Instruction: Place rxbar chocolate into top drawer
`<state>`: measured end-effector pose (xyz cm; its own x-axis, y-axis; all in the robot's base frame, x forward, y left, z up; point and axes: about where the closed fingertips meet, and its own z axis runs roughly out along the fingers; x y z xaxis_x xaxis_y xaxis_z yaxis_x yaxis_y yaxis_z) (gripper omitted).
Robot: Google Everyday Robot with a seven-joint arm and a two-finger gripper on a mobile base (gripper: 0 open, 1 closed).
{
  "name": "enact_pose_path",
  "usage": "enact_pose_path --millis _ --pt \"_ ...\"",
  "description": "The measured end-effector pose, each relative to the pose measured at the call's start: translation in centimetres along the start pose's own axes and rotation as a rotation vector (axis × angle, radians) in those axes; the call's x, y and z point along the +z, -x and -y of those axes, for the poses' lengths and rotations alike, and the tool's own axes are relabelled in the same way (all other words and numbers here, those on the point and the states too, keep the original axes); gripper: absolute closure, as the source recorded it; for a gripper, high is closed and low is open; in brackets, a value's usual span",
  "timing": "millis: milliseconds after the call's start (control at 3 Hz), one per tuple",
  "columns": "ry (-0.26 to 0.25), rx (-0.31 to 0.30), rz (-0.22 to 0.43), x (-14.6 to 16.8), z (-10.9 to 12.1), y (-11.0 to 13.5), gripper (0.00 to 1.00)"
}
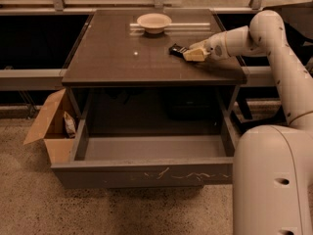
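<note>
My gripper (192, 55) sits low over the far right part of the table (112, 58), reaching in from 3 o'clock, with its pale tip down at the tabletop. The rxbar chocolate (176, 49) lies right at that tip. Only its dark end shows, poking out toward 10 o'clock from me, and the rest is covered by my own tip. From that visible piece I judge that its long axis runs roughly from 10 o'clock to 4 o'clock, more or less in line with my wrist. I cannot tell how wide my jaws stand, or whether they have any hold of the bar. They are touching it or just beside it, and more than that is hidden.

The relation that matters next is bar to drawer. The top drawer (146, 173) is pulled fully open under the table, at about 7 o'clock from my gripper and a level lower. Its pale floor is exposed and its scratched front panel is nearest the camera. To reach it I would have to carry the bar off the table's near edge and then down.

The bowl (154, 22) stands at 11 o'clock from me, well apart from the bar. A cardboard box (46, 124) sits on the floor at the drawer's 9 o'clock side, with something small inside that I cannot make out.
</note>
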<state>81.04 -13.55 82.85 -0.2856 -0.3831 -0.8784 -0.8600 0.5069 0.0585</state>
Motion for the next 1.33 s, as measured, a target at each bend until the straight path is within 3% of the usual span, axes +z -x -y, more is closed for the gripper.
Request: enact_pose_path --millis 333,667,1000,1333 --pt "0.041 -0.049 0.004 -0.8 -1.9 1.6 1.00" --pt "0.080 -0.162 0.031 -3.2 -4.9 4.9 1.00" --pt "0.081 -0.162 0.031 -3.2 -4.9 4.9 1.00" --pt "0.124 -0.169 0.018 -2.3 -6.3 4.2 1.00"
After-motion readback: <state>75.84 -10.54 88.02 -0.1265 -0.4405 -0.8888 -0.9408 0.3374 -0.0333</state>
